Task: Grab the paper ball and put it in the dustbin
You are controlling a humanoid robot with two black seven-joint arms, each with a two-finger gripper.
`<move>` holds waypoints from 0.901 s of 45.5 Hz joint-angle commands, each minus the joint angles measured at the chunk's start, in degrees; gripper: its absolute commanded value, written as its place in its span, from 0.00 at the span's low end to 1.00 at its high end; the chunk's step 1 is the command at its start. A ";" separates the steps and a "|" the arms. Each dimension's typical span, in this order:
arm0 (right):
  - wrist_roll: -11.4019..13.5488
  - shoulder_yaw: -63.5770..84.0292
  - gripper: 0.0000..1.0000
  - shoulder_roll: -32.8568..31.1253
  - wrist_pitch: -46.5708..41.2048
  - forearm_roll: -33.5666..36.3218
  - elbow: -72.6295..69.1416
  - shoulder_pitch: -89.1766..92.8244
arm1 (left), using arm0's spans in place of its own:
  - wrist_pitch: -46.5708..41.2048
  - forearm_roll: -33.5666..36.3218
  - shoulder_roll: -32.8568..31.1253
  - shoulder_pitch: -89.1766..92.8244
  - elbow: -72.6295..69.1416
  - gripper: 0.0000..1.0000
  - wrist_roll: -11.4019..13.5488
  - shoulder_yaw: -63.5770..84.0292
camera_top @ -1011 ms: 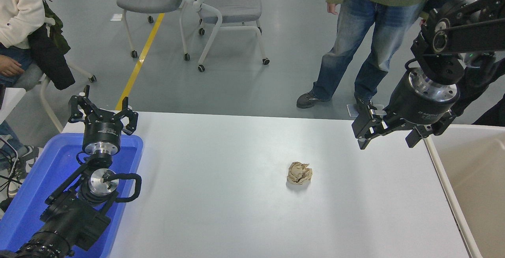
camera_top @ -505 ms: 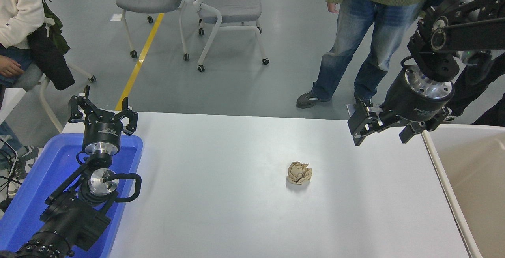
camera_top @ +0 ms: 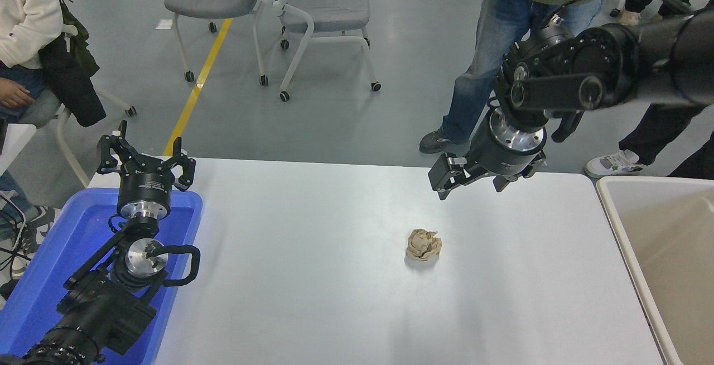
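Observation:
The paper ball (camera_top: 423, 244), a crumpled tan-brown wad, lies on the white table (camera_top: 312, 275) right of centre. My right gripper (camera_top: 470, 182) hangs open and empty above the table's far edge, behind the ball and slightly to its right, clear of it. The dustbin (camera_top: 625, 225), cream-beige with a pale rounded rim, stands at the table's right end and is partly cut off by the picture edge. My left gripper (camera_top: 146, 158) is parked open and empty at the lower left, over the far end of a blue tub.
A bright blue plastic tub (camera_top: 61, 253) sits at the table's left end under my left arm. A person in jeans (camera_top: 502, 47) stands behind the far edge near my right arm. Another person (camera_top: 28, 19) sits at far left. Two grey chairs (camera_top: 312, 2) stand beyond.
My right arm has swung left from the dustbin side along the far edge, now behind the paper ball. The ball and left arm have not moved. The standing person shifted.

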State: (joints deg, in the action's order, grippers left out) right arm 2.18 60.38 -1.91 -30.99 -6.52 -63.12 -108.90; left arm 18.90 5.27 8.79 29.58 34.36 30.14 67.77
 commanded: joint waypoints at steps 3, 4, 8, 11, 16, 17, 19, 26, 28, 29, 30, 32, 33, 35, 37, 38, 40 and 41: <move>0.02 -2.11 1.00 1.91 11.55 0.37 8.89 12.30 | -0.01 0.00 0.00 0.04 0.00 0.99 0.00 0.00; 0.02 -2.29 1.00 1.91 12.52 0.37 9.33 13.00 | -0.01 0.00 0.00 0.04 0.00 0.99 0.00 0.00; 0.11 -3.08 1.00 1.91 15.34 0.37 11.44 16.43 | -0.01 0.00 0.00 0.03 0.00 0.99 0.00 0.00; 0.11 -3.52 1.00 1.91 17.71 0.19 12.84 18.80 | -0.01 0.00 0.00 0.04 0.00 0.99 0.00 0.00; 0.02 -3.69 1.00 1.91 20.96 -0.77 15.39 23.46 | -0.01 0.00 0.00 0.04 0.00 0.99 0.00 0.00; 0.11 -3.78 1.00 1.91 21.40 -1.04 15.92 24.34 | -0.01 0.00 0.00 0.04 0.00 0.99 0.00 0.00; 0.11 -3.87 1.00 1.91 21.84 -1.13 16.62 25.92 | -0.01 0.00 0.00 0.04 0.00 0.99 0.00 0.00; 0.20 -5.71 1.00 1.91 23.78 -1.30 18.56 29.44 | -0.01 0.00 0.00 0.04 0.00 0.99 0.00 0.00; 0.20 -6.41 1.00 1.91 24.22 -1.83 18.91 30.14 | -0.01 0.00 0.00 0.04 0.00 0.99 0.00 0.00; 0.20 -6.77 1.00 1.91 24.39 -2.00 19.08 30.41 | -0.01 0.00 0.00 0.04 0.00 0.99 0.00 0.00; 0.20 -7.12 1.00 1.91 24.48 -2.18 19.17 30.67 | -0.01 0.00 0.00 0.04 0.00 0.99 0.00 0.00; 0.20 -7.73 1.00 1.91 24.92 -2.27 19.35 31.11 | -0.01 0.00 0.00 0.04 0.00 0.99 0.00 0.00; 0.20 -8.00 1.00 1.91 25.10 -2.27 19.52 31.37 | -0.01 0.00 0.00 0.04 0.00 0.99 0.00 0.00; 0.20 -8.52 1.00 1.91 25.45 -2.36 20.05 31.90 | -0.01 0.00 0.00 0.04 0.00 0.99 0.00 0.00; 0.20 -8.97 1.00 1.91 25.54 -2.44 20.49 32.43 | -0.01 0.00 0.00 0.04 0.00 0.99 0.00 0.00; 0.20 -8.97 1.00 1.91 25.54 -2.53 20.58 32.61 | -0.01 0.00 0.00 0.04 0.00 0.99 0.00 0.00; 0.20 -8.97 1.00 1.91 25.62 -2.88 20.76 32.78 | -0.01 0.00 0.00 0.04 0.00 0.99 0.00 0.00; 0.20 -8.97 1.00 1.91 25.63 -3.06 20.76 32.87 | -0.01 0.00 0.00 0.04 0.00 0.99 0.00 0.00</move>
State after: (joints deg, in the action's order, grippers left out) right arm 2.35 53.13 -0.02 -7.03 -8.53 -44.24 -79.00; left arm 18.90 5.27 8.79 29.62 34.37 30.14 67.76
